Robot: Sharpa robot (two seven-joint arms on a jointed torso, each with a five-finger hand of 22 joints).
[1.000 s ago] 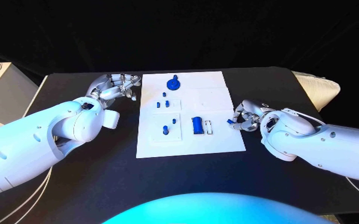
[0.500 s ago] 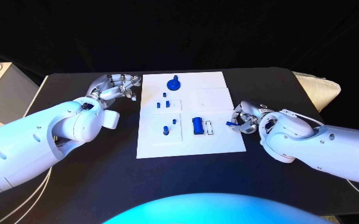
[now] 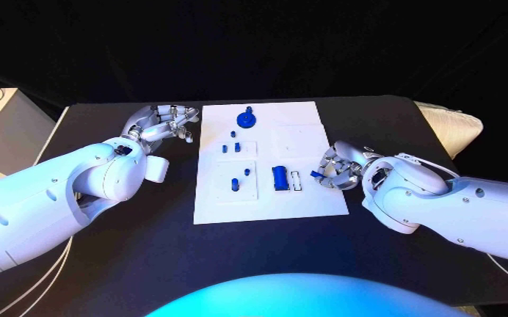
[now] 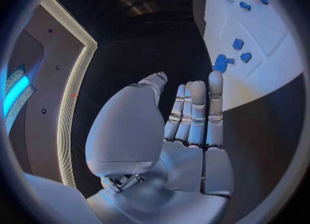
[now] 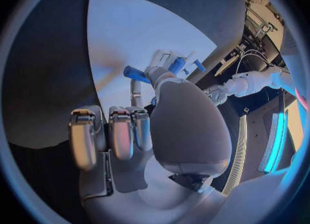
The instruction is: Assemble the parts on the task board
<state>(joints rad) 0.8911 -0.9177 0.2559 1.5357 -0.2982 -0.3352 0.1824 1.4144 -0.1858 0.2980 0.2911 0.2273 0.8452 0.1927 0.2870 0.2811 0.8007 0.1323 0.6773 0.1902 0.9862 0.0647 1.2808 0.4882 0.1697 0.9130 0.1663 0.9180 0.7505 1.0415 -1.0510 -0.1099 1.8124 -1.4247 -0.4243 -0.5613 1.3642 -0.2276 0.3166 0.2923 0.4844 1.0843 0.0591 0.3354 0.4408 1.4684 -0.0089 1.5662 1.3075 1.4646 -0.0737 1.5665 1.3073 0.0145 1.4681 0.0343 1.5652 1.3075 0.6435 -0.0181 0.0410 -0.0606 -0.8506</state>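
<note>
My right hand (image 3: 340, 170) pinches a small blue part (image 5: 136, 73) at the task board (image 3: 307, 210)'s right edge; the empty slots lie toward its middle, leftward. My left hand (image 3: 161, 122) rests open, empty.

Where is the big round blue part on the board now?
In the head view, the round blue part sits at the task board's far edge, nearer the left hand.

Nothing readable here, honestly. No text, labels, brand marks or numbers on the task board (image 3: 270, 210), the blue parts (image 3: 280, 177), or either arm. If there's any print on them, it's too small to make out.
</note>
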